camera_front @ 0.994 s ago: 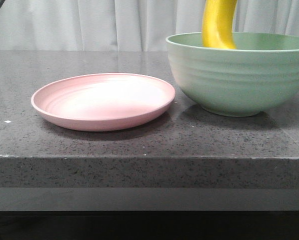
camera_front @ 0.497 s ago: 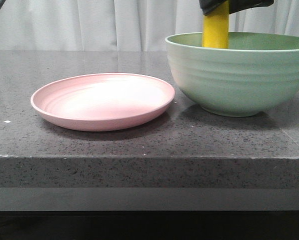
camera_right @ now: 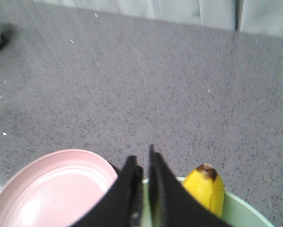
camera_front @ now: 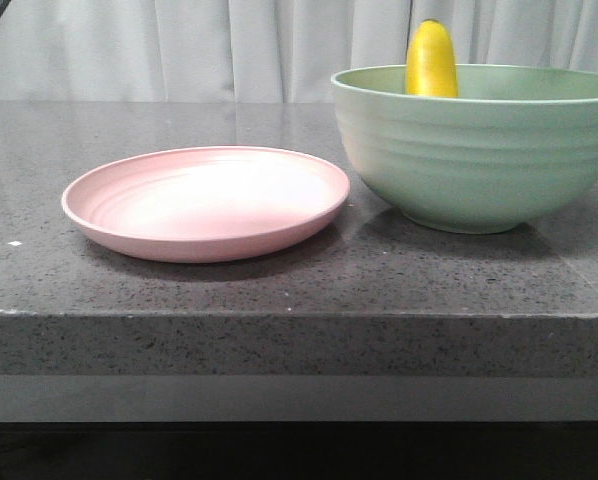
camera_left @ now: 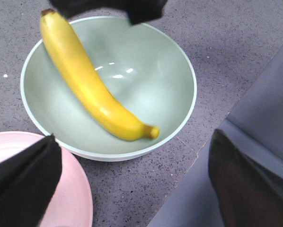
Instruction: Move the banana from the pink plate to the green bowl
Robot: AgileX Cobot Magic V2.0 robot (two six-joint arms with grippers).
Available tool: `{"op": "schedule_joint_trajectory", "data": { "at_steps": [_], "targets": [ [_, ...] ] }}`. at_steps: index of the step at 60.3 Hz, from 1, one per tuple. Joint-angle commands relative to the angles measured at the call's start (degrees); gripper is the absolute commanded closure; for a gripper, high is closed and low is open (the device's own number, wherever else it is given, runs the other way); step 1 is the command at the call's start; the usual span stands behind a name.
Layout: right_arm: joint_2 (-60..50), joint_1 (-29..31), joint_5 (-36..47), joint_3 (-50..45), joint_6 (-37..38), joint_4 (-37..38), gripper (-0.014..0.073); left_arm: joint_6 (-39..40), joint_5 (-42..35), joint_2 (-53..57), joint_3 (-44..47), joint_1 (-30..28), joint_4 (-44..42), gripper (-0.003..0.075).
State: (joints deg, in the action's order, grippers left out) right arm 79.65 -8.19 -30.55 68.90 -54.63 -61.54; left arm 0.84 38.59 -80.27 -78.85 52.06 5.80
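The yellow banana [camera_front: 431, 62] lies in the mint-green bowl [camera_front: 479, 150], its dark tip leaning up on the rim. In the left wrist view the banana [camera_left: 89, 80] slants across the bowl's inside [camera_left: 151, 90]. The pink plate [camera_front: 209, 200] stands empty left of the bowl. My left gripper [camera_left: 137, 137] is wide open and empty above the bowl's near side. My right gripper [camera_right: 142, 158] is shut and empty, above the bowl's rim [camera_right: 245, 215] beside the banana's tip [camera_right: 204, 189]. Neither gripper shows in the front view.
The dark speckled stone table has its front edge [camera_front: 299, 315] close below the plate and bowl. A pale curtain [camera_front: 229, 50] hangs behind. The right arm's black fingers [camera_left: 108, 9] show over the bowl's rim in the left wrist view.
The banana was held upright over the bowl by a black gripper. It is now let go and sits lower in the bowl, and the gripper has risen out of the front view.
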Motion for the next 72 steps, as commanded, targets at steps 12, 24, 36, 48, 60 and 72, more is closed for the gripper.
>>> {"op": "schedule_joint_trajectory", "data": {
  "at_steps": [12, 24, 36, 48, 60, 72],
  "targets": [
    [-6.61, 0.13, -4.1, 2.68, 14.51, 6.31, 0.0646, -0.08, -3.71, 1.75, -1.8, 0.45, 0.18, 0.0544],
    [-9.22, 0.13, -11.54, 2.72, 39.66, 30.54, 0.0646, 0.62, -6.98, 1.75, -1.8, -1.49, -4.4, 0.0741],
    [-12.24, 0.13, -15.36, 2.26, 50.95, 49.6, 0.0655, 2.47, -8.43, 2.61, -1.68, -12.33, -5.34, 0.0741],
    [-21.75, 0.13, -4.08, -3.35, 55.24, 58.89, 0.0655, 2.47, -10.14, 8.9, 3.13, -25.36, -5.8, 0.0741],
    [-32.66, 0.13, 7.68, -15.04, 55.24, 58.86, 0.0655, 2.47, -14.13, 20.68, 16.72, -33.55, -6.5, 0.0741],
    [-43.66, 0.13, 14.59, -27.56, 55.24, 54.95, 0.0655, 2.47, -18.8, 36.92, 32.85, -34.59, -6.73, 0.0741]
  ]
}}
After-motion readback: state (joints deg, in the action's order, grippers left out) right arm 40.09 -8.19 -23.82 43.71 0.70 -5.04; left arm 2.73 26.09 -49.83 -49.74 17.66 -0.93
